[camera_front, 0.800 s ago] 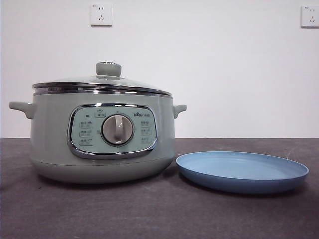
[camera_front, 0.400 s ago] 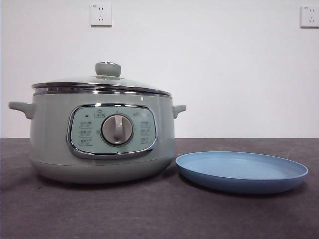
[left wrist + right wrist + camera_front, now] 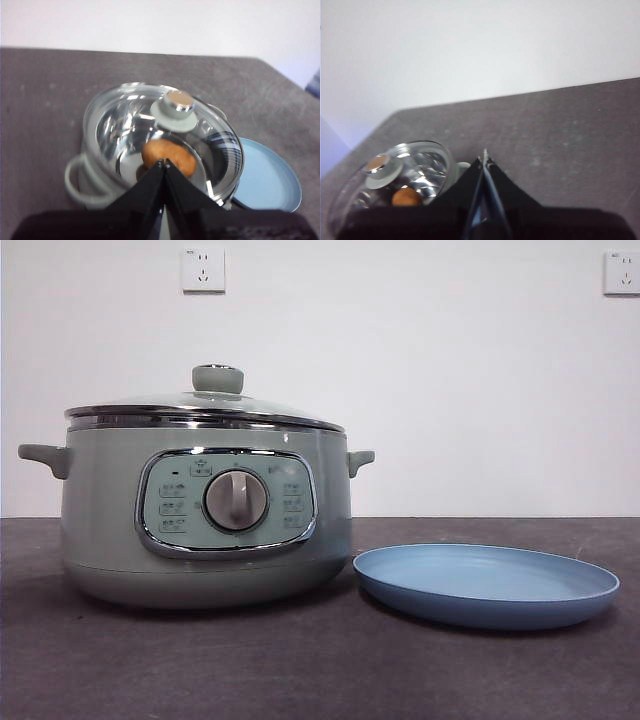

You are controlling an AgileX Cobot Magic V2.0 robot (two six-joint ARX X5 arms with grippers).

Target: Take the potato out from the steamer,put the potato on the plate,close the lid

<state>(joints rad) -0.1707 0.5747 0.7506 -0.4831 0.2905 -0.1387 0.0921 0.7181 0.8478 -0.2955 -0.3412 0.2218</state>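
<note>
The lid [image 3: 205,405] sits on the steamer [image 3: 205,510], with the potato [image 3: 168,157] inside. The plate [image 3: 486,584] lies beside the steamer. The left gripper [image 3: 164,162] and right gripper [image 3: 484,159] are closed, holding nothing.

Plain white wall [image 3: 450,390] at the back, smooth and bare but for two white sockets: one socket [image 3: 203,270] up high toward the left, another socket [image 3: 622,272] at the far right edge. Dark grey bench [image 3: 300,670] below, dull and a bit speckled, meeting the wall in a straight line. Soft, even light all over.
</note>
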